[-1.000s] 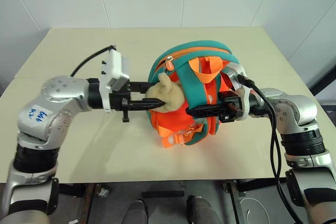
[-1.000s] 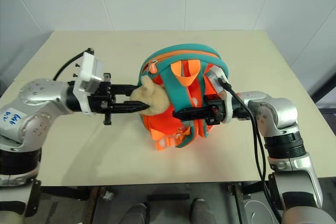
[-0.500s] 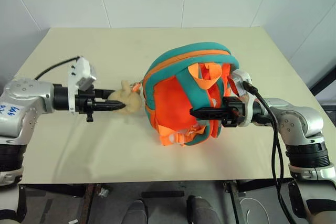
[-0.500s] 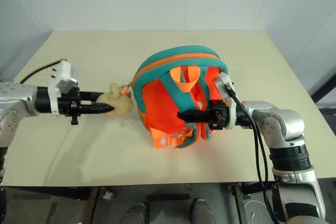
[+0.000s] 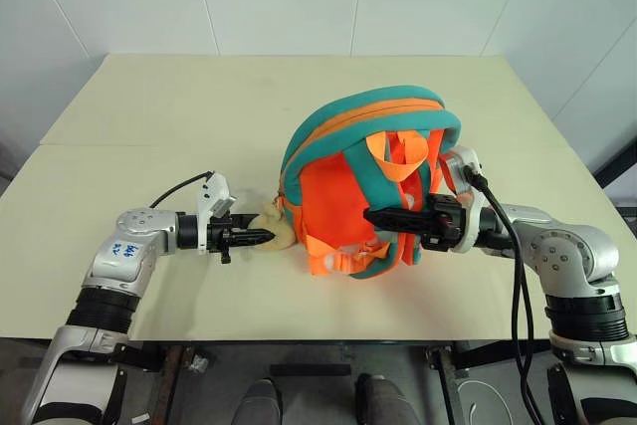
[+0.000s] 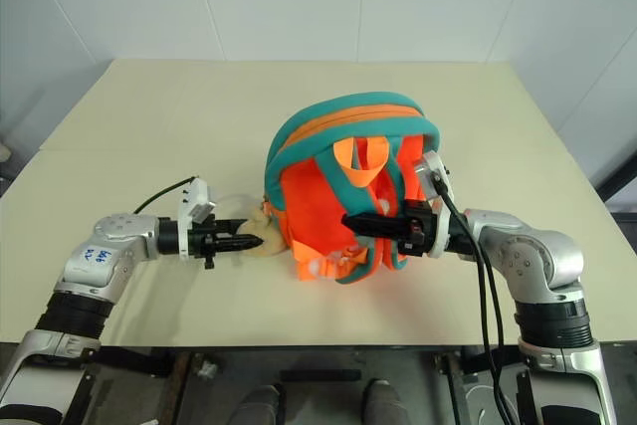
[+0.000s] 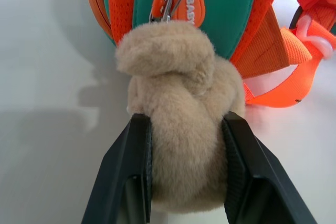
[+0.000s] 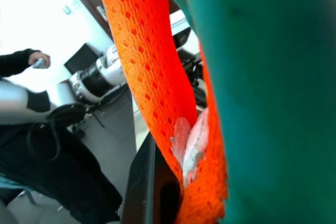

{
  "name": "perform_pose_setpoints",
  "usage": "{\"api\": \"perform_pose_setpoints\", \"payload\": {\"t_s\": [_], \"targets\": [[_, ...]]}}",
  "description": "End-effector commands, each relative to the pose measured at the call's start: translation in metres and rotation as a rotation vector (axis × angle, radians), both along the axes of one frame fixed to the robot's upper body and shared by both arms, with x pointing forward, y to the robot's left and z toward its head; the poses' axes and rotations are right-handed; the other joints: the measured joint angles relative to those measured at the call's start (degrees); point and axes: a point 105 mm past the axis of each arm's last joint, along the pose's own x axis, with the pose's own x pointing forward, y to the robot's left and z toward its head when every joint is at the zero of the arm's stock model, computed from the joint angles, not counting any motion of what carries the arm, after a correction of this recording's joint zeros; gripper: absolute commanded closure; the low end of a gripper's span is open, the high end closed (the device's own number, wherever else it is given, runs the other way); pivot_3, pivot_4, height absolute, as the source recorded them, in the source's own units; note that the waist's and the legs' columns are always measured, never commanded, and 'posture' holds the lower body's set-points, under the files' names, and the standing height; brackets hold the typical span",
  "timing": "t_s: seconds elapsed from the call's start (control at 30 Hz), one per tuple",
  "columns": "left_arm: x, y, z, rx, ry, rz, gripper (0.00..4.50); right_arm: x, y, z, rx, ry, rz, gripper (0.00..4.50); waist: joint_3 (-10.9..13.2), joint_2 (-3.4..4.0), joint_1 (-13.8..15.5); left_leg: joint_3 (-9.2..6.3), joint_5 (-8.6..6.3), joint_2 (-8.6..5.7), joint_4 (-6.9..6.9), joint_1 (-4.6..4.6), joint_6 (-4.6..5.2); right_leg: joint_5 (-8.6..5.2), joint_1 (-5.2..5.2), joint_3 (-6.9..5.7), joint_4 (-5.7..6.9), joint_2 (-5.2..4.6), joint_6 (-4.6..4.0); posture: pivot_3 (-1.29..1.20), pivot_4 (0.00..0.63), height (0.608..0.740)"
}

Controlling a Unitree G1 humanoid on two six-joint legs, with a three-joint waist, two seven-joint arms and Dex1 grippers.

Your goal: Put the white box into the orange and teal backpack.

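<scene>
The orange and teal backpack (image 5: 368, 181) stands upright near the middle of the beige table (image 5: 149, 116), its strap side turned toward the robot and its teal-edged top arching away. A small beige plush bear (image 7: 178, 108) hangs from a clip on the backpack's left side and lies low, close to the table top just beside the bag.

The left pincer (image 5: 261, 237) reaches in level from the left and is clenched on the plush bear; in the left wrist view its two black fingers (image 7: 134, 171) press into the fur on either side.

The right pincer (image 5: 383, 216) comes in from the right, pointing left across the front of the backpack. It is clamped on a strap at the front of the bag; in the right wrist view an orange mesh strap (image 8: 152, 77) runs down against one dark finger (image 8: 149, 187), with teal fabric close beside it. Exactly which strap it pinches is hard to make out.

The white box cannot be made out on the table; it may be inside the backpack.

A person in dark clothing (image 8: 47, 145) stands in the background of the right wrist view.
</scene>
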Motion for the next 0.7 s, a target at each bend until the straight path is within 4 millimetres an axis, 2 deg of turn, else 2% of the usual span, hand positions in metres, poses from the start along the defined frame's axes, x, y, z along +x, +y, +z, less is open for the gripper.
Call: {"api": "perform_pose_setpoints", "payload": {"t_s": [0.03,0.17,0.33,0.37,0.43,0.5,0.7], "targets": [[-0.007,0.009,0.004,0.024,-0.039,0.032,3.17,-0.004,-0.007,0.014,0.005,-0.092,-0.027,4.13,0.0,0.00,-0.1,0.00,0.01,0.00,0.00,0.00,0.01,0.01,0.00,0.00,-0.02,0.00,-0.02,0.00,0.150,0.740],[-0.025,0.027,0.023,0.014,-0.120,0.073,1.96,-0.009,-0.024,0.031,0.009,-0.217,-0.099,2.83,0.0,0.00,-0.5,0.00,0.01,0.01,-0.06,-0.03,0.02,0.02,-0.05,0.00,-0.01,0.01,-0.02,0.00,0.150,0.740],[-0.048,0.043,0.033,0.000,-0.146,0.126,0.24,-0.013,-0.049,0.028,-0.059,-0.252,-0.173,1.06,0.0,0.02,-0.6,0.03,-0.07,0.03,-0.22,-0.03,-0.02,0.01,-0.17,0.00,0.00,0.00,0.00,0.00,0.150,0.740],[-0.051,0.044,0.037,-0.018,-0.169,0.130,0.00,-0.013,-0.054,0.024,-0.087,-0.252,-0.188,0.69,0.0,0.01,-0.6,0.03,-0.07,0.03,-0.25,-0.02,-0.02,0.00,-0.16,-0.01,-0.01,0.01,-0.01,0.00,0.150,0.740],[-0.056,0.046,0.053,-0.111,-0.200,0.140,0.00,-0.007,-0.077,0.013,-0.193,-0.282,-0.256,0.01,0.0,0.00,-0.5,0.04,-0.07,0.04,-0.23,-0.04,-0.02,-0.03,-0.16,0.00,-0.06,0.01,-0.06,0.00,0.150,0.740],[-0.059,0.045,0.059,-0.091,-0.213,0.116,0.00,0.001,-0.103,0.008,-0.258,-0.313,-0.333,0.01,0.0,-0.01,-0.3,0.05,-0.07,0.03,-0.14,-0.06,-0.02,-0.07,-0.10,-0.01,-0.15,-0.01,-0.14,0.00,0.150,0.740],[-0.060,0.045,0.068,-0.069,-0.237,0.108,0.00,0.008,-0.137,0.008,-0.333,-0.402,-0.437,0.01,0.0,0.00,-0.9,0.21,-0.04,0.04,-0.09,-0.03,0.02,0.01,-0.05,0.09,-0.36,-0.01,-0.15,0.00,0.150,0.740]]}}
